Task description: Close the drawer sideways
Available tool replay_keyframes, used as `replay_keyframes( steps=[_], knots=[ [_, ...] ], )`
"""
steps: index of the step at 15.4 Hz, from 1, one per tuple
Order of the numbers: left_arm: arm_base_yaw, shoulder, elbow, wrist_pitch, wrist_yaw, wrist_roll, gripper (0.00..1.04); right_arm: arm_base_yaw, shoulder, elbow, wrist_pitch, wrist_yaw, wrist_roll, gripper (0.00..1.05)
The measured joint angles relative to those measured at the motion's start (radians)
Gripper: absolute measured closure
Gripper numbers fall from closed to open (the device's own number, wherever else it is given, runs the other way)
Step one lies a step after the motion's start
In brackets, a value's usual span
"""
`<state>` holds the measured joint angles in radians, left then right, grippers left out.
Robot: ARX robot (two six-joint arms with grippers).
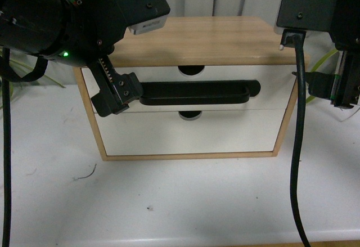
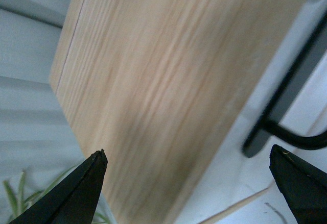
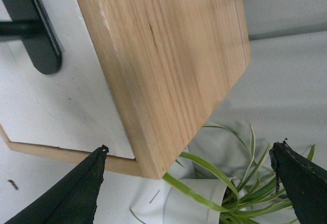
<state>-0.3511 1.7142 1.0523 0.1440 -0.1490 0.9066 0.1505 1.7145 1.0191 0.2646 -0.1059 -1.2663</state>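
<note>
white-front drawer [image 1: 270, 84] w/ long blk bar handle [image 1: 197, 94] & half-round notch [image 1: 191, 70] up top, left gripper [image 2: 187, 150] & right gripper [image 3: 191, 146] both spread wide.

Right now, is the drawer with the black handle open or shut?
Looks shut: the drawer sits level with the wooden frame and the plain front below; a slight gap cannot be ruled out.

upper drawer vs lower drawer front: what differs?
The upper drawer carries a long black bar handle; the lower drawer front has none. In the front view the left claw covers the upper drawer's left end; nothing covers the lower drawer front. Both are white with a half-round notch in the top edge.
</note>
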Motion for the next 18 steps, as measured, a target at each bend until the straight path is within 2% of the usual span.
replay_keyframes(
  steps=[2,3,7,9,10,12,13,14,15,16,18],
  knots=[
    [-0.029,-0.142,-0.074,0.009,0.084,-0.138,0.07,0.010,-0.130,-0.094,0.036,-0.046,0.157,0.06],
    [-0.037,-0.230,-0.115,0.040,0.100,-0.236,0.07,0.013,-0.215,-0.140,0.068,-0.071,0.285,0.06],
    [0.016,-0.545,-0.359,0.095,0.049,-0.618,0.07,-0.076,-0.557,-0.417,0.145,-0.151,0.958,0.06],
    [0.051,-0.707,-0.504,0.079,0.028,-0.768,0.07,-0.132,-0.693,-0.559,0.181,-0.161,1.231,0.06],
    [0.076,-0.775,-0.564,0.056,0.008,-0.808,0.07,-0.147,-0.747,-0.615,0.176,-0.165,1.309,0.06],
    [0.135,-0.872,-0.634,-0.005,-0.001,-0.855,0.07,-0.180,-0.843,-0.673,0.121,-0.208,1.353,0.06],
    [0.175,-0.927,-0.636,-0.028,-0.006,-0.880,0.07,-0.195,-0.885,-0.673,0.128,-0.184,1.350,0.07],
    [0.214,-0.962,-0.677,0.116,0.012,-0.885,0.13,-0.160,-0.935,-0.695,0.183,-0.037,1.319,0.18],
    [0.249,-1.024,-0.745,0.231,0.040,-0.890,0.26,-0.149,-1.012,-0.719,0.130,0.058,1.294,0.30],
    [0.262,-1.065,-0.800,0.258,0.048,-0.900,0.38,-0.152,-1.078,-0.744,0.074,0.102,1.283,0.43],
    [0.348,-1.113,-0.862,0.257,0.145,-0.900,0.64,-0.151,-1.188,-0.803,0.058,0.105,1.273,0.70]
  ],
)
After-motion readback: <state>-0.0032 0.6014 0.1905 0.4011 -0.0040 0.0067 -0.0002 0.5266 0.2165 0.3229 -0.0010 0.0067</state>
